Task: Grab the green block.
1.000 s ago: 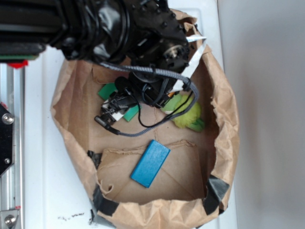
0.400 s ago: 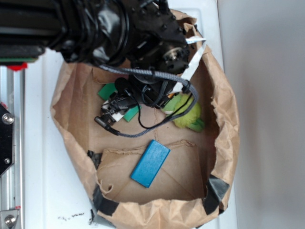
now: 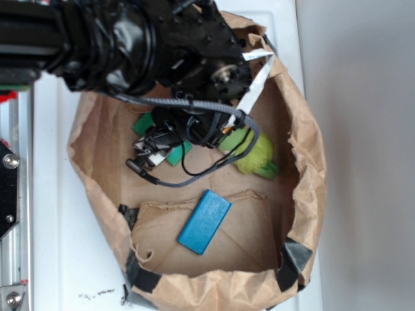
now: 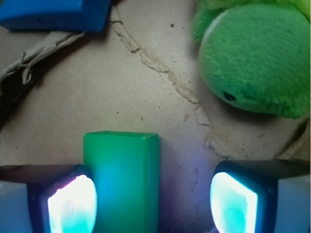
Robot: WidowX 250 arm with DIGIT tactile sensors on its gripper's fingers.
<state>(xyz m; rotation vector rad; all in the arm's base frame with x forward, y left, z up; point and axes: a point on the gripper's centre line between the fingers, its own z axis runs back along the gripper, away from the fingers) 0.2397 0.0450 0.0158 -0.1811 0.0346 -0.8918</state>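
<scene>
Green block [image 4: 121,182] is lying flat on the brown paper floor of your bag [image 3: 310,188], sitting between the gripper [image 4: 153,201] fingers but hugging the left pad [image 4: 70,204], with a wide gap over to the right pad [image 4: 233,200], so your jaws are spread open and not squeezing anything. From the exterior view you only catch green bits of it poking out on either side of the black arm [image 3: 130,39] near the bag's back-left. Fuzzy green plush toy [image 4: 252,58] sits just off to the right of it and the blue block [image 3: 205,221] lies well apart toward the front of the bag.
</scene>
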